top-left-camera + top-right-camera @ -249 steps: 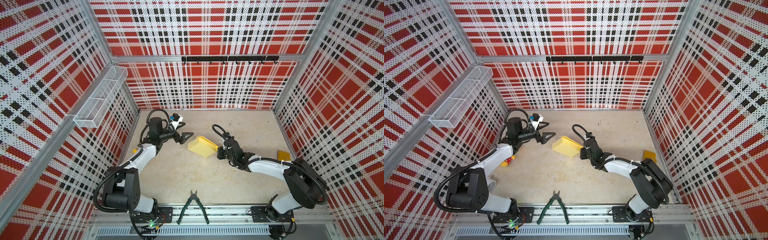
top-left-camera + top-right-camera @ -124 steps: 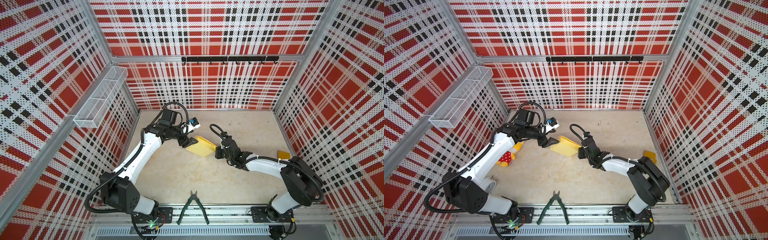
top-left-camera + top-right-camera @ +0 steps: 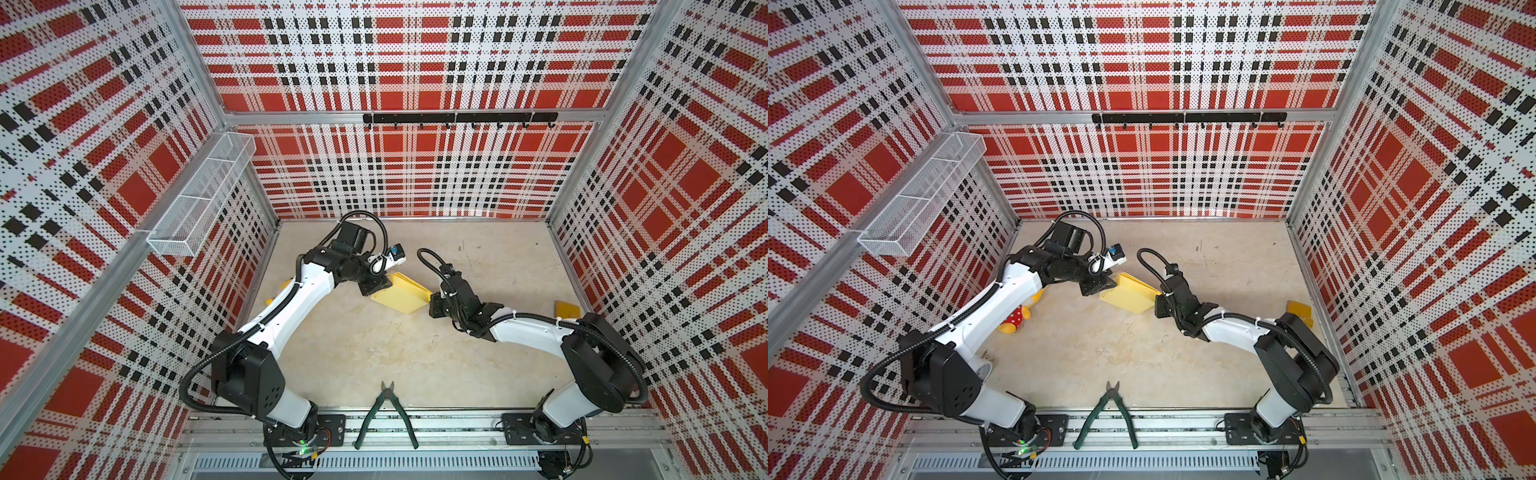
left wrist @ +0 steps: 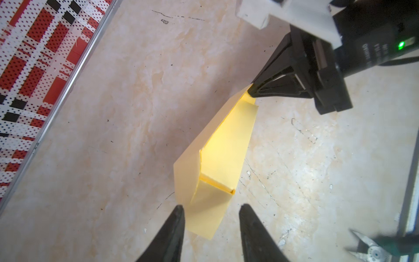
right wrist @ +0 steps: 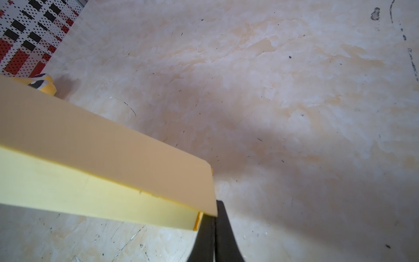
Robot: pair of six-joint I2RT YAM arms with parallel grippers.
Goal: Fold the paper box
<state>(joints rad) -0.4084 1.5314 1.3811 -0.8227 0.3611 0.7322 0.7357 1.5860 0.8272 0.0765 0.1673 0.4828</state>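
The paper box [image 4: 222, 145] stretches lengthwise between right pincer [image 4: 251, 90], pinching its corner, and spread left pincer [image 4: 212, 209].

I noted the paper box [image 4: 224, 145] as thin, matt, pale yellow card, smooth, with crisp creases. The tabletop [image 4: 113, 113] beneath the box was smooth, marbled beige, scuffed and scratched. My left gripper [image 4: 212, 206], at the box, showed matt black plastic. The walls [image 3: 415, 62] behind the box were perforated, printed sheet, matt.

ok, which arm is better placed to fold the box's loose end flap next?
Left, probably: the left jaws stand open around the loose flap of the paper box; the right jaws are shut on its far corner, holding it.
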